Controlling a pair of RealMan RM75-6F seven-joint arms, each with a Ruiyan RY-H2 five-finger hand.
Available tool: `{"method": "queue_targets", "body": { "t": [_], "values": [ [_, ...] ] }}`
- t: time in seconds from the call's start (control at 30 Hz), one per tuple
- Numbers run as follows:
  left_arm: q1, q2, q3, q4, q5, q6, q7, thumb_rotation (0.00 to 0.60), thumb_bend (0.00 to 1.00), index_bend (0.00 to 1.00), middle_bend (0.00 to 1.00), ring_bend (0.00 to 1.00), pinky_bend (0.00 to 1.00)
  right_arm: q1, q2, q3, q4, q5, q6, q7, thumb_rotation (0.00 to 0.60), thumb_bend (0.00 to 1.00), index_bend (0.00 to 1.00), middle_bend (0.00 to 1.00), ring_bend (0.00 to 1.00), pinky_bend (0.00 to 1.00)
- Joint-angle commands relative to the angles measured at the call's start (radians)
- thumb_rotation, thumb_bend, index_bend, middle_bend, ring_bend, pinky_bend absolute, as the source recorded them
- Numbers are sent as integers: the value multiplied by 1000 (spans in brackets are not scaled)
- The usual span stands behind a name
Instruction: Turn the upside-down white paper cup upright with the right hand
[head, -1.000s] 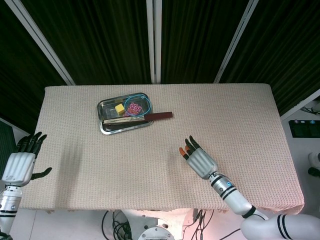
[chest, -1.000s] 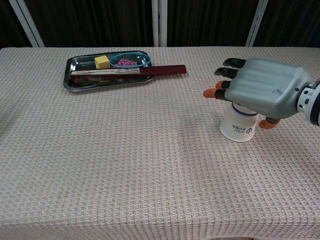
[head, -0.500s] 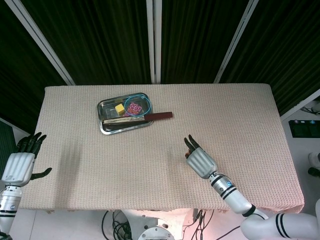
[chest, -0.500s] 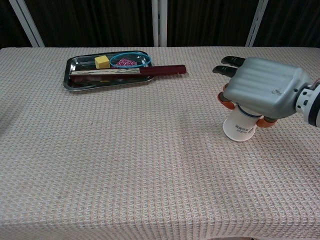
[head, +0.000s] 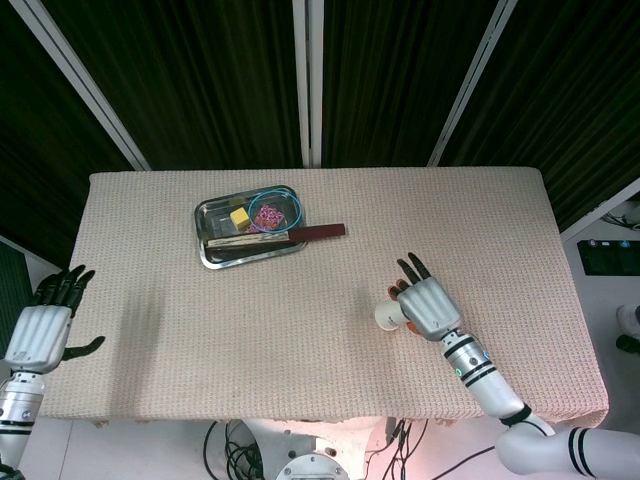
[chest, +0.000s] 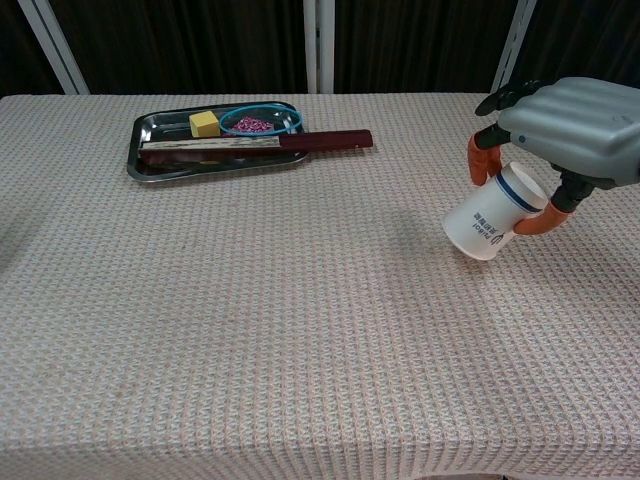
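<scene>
The right hand (chest: 560, 130) holds the white paper cup (chest: 492, 215) at the right edge of the chest view, a little above the middle of the frame. Its orange-tipped fingers (chest: 480, 160) wrap around the closed end of the cup, and the cup is tilted, with its open mouth pointing down and to the left. I judge that the hand takes the cup by the base end because this leaves the mouth free to swing over, so the cup is probably in the middle of the turn and not yet upright. The cup seems lifted off the table cloth (chest: 300, 330), but I cannot say for sure that the rim does not touch it. The head view shows the same hand (head: 428, 305) in the lower right part of the frame, with the cup (head: 388, 316) sticking out to its left, so the grasp itself is mostly hidden under the palm there; only the chest view shows the fingers around the cup and its blue ring. The head view alone shows the left hand (head: 42, 330), at the lower left corner beside the table edge, with spread fingers and nothing in it. The metal tray (chest: 145, 160) with small things lies in the upper left, well apart from the cup.
</scene>
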Motion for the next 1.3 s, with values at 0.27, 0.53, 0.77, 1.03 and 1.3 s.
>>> {"method": "queue_targets", "body": {
  "t": [0.27, 0.53, 0.77, 1.03, 1.3],
  "values": [
    [1, -1, 0, 2, -3, 0, -7, 600, 157, 0, 0, 0, 70, -135, -136, 64, 388, -38, -61, 983, 600, 121, 584, 507, 85, 0],
    [-1, 1, 0, -1, -6, -5, -13, 600, 157, 0, 0, 0, 70, -127, -163, 68, 451, -52, -175, 1216, 600, 98, 590, 507, 85, 0],
    [-1, 3, 1, 1, -2, -5, -24, 600, 157, 0, 0, 0, 70, -121, -165, 54, 480, -107, -189, 1262, 600, 77, 423, 399, 38, 0],
    [-1, 3, 2, 2, 0, -5, -28, 600, 157, 0, 0, 0, 70, -132, -126, 53, 451, -183, -98, 1238, 600, 1, 0, 54, 0, 0],
    [-2, 2, 2, 1, -1, -7, -21, 600, 157, 0, 0, 0, 70, -60, 12, 49, 262, -267, -119, 896, 600, 0, 0, 106, 0, 0]
  ]
}}
